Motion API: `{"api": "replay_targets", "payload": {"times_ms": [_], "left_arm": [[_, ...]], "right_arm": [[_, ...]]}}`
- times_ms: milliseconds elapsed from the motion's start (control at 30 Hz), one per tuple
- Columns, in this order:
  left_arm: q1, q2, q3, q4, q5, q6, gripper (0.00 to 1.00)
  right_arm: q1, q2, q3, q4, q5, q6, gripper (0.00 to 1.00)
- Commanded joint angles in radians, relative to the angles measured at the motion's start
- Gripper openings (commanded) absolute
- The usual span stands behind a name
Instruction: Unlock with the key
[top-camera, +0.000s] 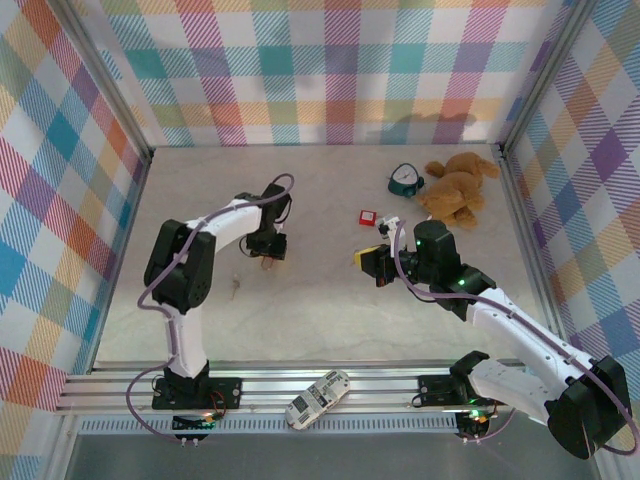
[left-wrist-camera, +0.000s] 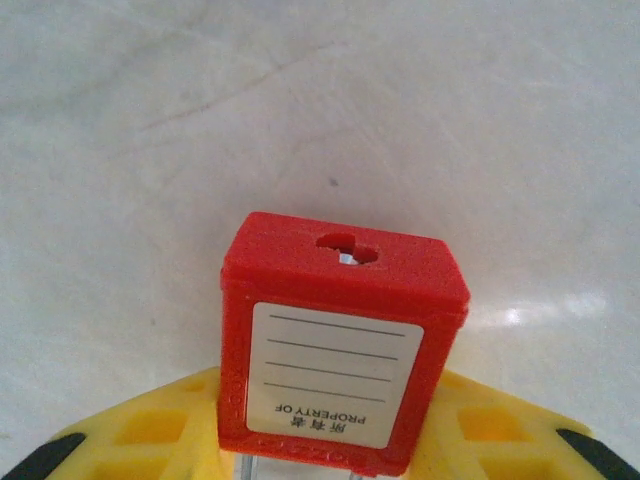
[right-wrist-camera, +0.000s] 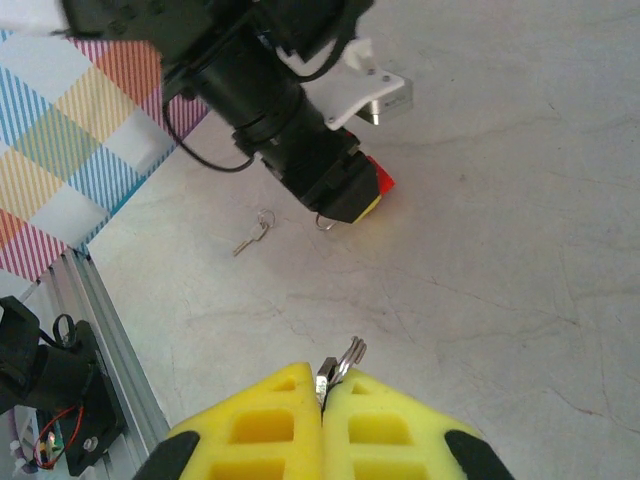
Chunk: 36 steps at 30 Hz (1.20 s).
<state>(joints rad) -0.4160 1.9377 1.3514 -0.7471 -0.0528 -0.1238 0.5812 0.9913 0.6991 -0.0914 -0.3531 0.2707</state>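
The red padlock (left-wrist-camera: 340, 345) looks like a stiff, fairly light plastic block. The left pincer (left-wrist-camera: 330, 435) clamps it by its lower body above the desk (left-wrist-camera: 300, 110), leaving the keyhole (left-wrist-camera: 345, 247) exposed. The key (right-wrist-camera: 340, 362) is thin, hard metal and would probably swivel unless held by its head. It pokes out of the closed right pincer (right-wrist-camera: 322, 395). A second key (right-wrist-camera: 252, 236) lies on the desk.

Bright, even light; soft glare on the table (left-wrist-camera: 520, 312), foreground fingers (right-wrist-camera: 260, 430) slightly blurred.
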Motion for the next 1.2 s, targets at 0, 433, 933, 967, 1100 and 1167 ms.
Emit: {"api": "replay_targets", "payload": {"times_ms": [0, 433, 933, 967, 1100, 1167], "left_arm": [[-0.026, -0.155, -0.114, 0.207, 0.021, -0.066, 0.37], [-0.291, -0.630, -0.641, 0.898, -0.165, 0.008, 0.33], [-0.645, -0.725, -0.721, 0.973, -0.355, 0.265, 0.29], [-0.658, -0.716, -0.713, 0.968, -0.363, 0.273, 0.29], [-0.675, -0.696, -0.697, 0.981, -0.361, 0.276, 0.29], [-0.681, -0.688, -0.691, 0.986, -0.361, 0.274, 0.28]], "right_arm": [[-0.001, -0.001, 0.013, 0.037, 0.016, 0.026, 0.05], [0.000, -0.010, 0.046, 0.070, 0.080, 0.097, 0.05], [0.066, -0.014, 0.039, 0.076, 0.126, 0.142, 0.05], [0.066, -0.021, 0.038, 0.078, 0.121, 0.143, 0.05], [0.073, -0.019, 0.038, 0.080, 0.089, 0.143, 0.05], [0.079, -0.019, 0.037, 0.082, 0.083, 0.140, 0.05]]}}
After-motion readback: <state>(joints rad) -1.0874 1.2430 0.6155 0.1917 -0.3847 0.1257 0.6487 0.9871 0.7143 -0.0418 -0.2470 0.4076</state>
